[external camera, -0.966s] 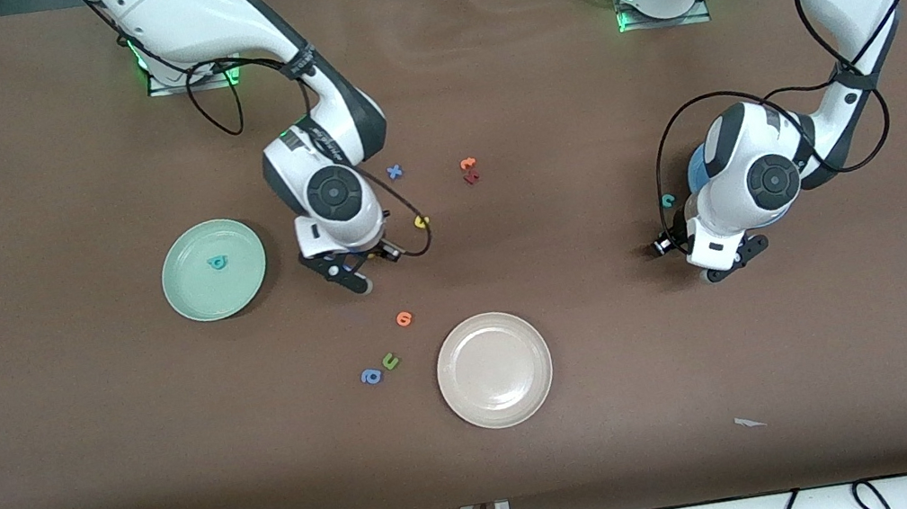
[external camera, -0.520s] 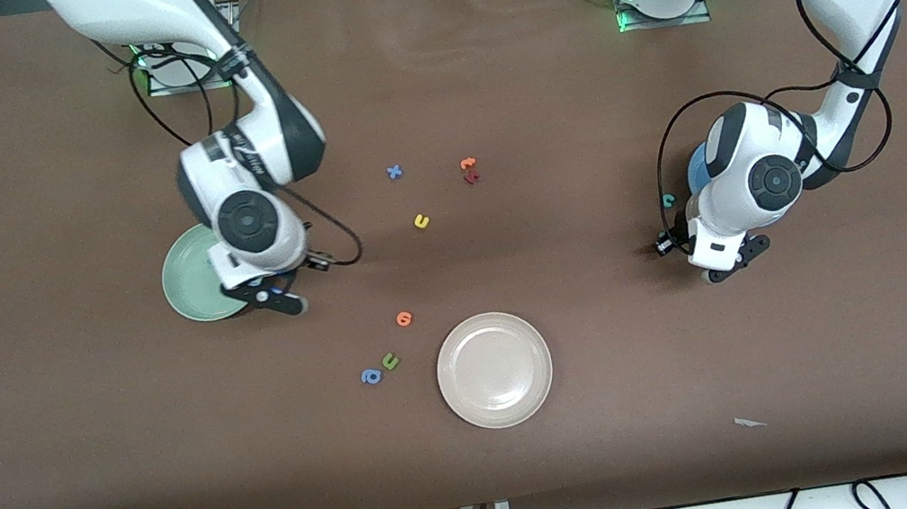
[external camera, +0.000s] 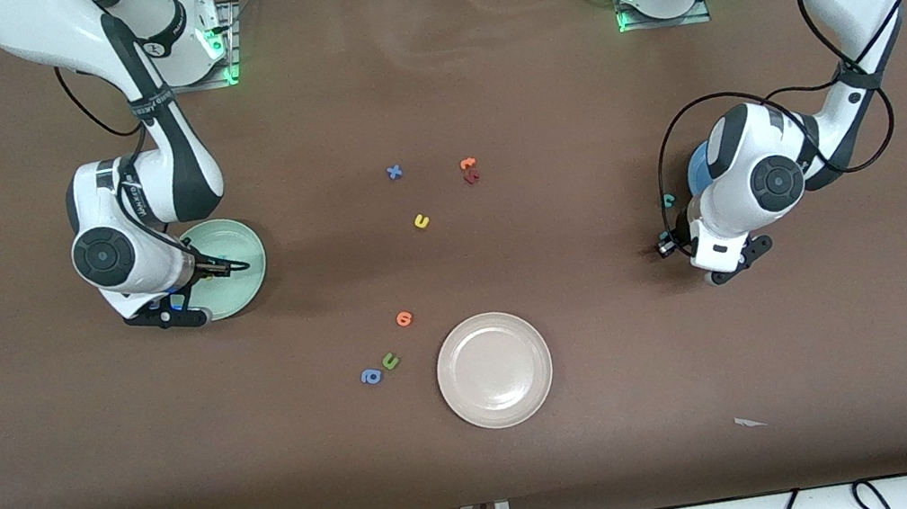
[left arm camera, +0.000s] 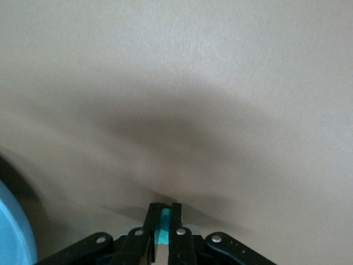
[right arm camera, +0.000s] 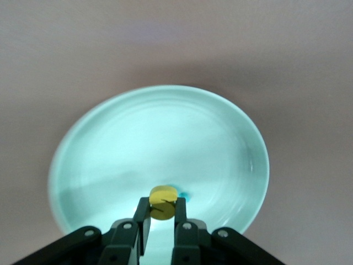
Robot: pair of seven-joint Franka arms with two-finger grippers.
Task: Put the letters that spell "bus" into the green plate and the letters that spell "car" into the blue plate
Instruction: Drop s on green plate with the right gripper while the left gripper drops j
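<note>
My right gripper (external camera: 172, 317) hangs over the green plate (external camera: 241, 261), shut on a yellow letter (right arm camera: 163, 200). Under it the green plate (right arm camera: 165, 138) holds a teal letter (right arm camera: 183, 195), mostly hidden by the yellow one. My left gripper (external camera: 733, 265) is low over bare table beside the blue plate (external camera: 694, 162), which the arm largely covers. It is shut on a teal letter (left arm camera: 164, 223) whose shape is hidden between the fingers. Another teal letter (external camera: 668, 200) lies by the blue plate. The yellow "u" (external camera: 421, 221) lies mid-table.
A cream-white plate (external camera: 494, 369) sits nearer the front camera. By it lie an orange letter (external camera: 404, 319), an olive "u" (external camera: 389, 361) and a blue "a" (external camera: 370, 377). A blue "x" (external camera: 395, 172) and orange and dark red letters (external camera: 469, 170) lie farther back.
My right arm swung from mid-table toward its own end and now holds the yellow letter over the green plate. My left gripper closed on the teal letter; that arm hardly moved.
</note>
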